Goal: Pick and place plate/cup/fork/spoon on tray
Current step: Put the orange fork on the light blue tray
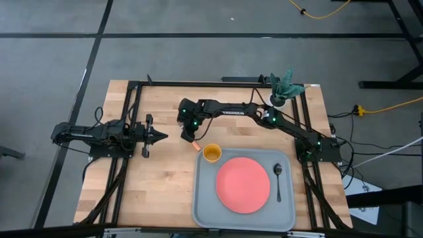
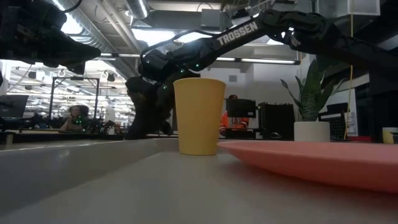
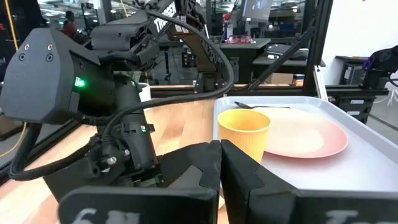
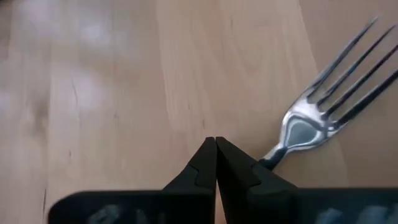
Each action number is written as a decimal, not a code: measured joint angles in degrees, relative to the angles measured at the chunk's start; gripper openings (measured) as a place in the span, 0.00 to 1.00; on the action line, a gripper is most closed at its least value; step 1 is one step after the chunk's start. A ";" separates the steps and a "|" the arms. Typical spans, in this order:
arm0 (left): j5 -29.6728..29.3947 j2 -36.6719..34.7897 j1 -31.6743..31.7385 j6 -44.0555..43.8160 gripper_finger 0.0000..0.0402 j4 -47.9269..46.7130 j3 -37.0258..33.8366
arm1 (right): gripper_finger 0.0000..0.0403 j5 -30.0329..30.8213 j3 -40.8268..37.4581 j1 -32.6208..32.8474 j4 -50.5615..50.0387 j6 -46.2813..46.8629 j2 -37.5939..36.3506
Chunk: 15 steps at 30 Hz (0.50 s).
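Pale wooden worktop [image 1: 158,178] on grey floor, dark frame rails along both sides. Tray [image 1: 205,198], light grey, rounded corners and raised rim, lying at the near right part of the worktop. Plate [image 1: 243,185], coral pink, flat at the tray's centre; shown in the low view as a broad pink edge [image 2: 323,158] and in the left wrist view as a pale disc [image 3: 311,138] behind the cup. Cup [image 1: 211,153], yellow-orange, upright in the tray's far left corner, just beside the plate; standing tall and central in the low view [image 2: 199,116], near the tray rim in the left wrist view [image 3: 244,134]. Spoon [image 1: 278,180], dark metal, on the tray to the right of the plate, bowl toward the far side, handle toward the near edge. Fork [image 1: 196,147], light orange handle, on bare wood just outside the tray's far left corner, close to the cup; silver tines [image 4: 336,81] spread flat on the wood in the right wrist view. Right pincer [image 1: 190,137], reached across from the right side and lowered over the fork, fingers [image 4: 239,168] pressed together, with the fork's neck emerging right beside their tip; whether the handle is pinched cannot be told. Left pincer [image 1: 158,137], resting at the left of the worktop, well apart from the tray, pointing toward the right arm, fingers [image 3: 249,180] pressed together on nothing. Potted green plant [image 1: 284,86] at the far right corner of the worktop.
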 joint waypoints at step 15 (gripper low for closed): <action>0.00 0.01 -0.01 -0.01 0.00 -0.01 -0.01 | 0.02 1.20 0.20 0.01 -0.87 0.67 1.73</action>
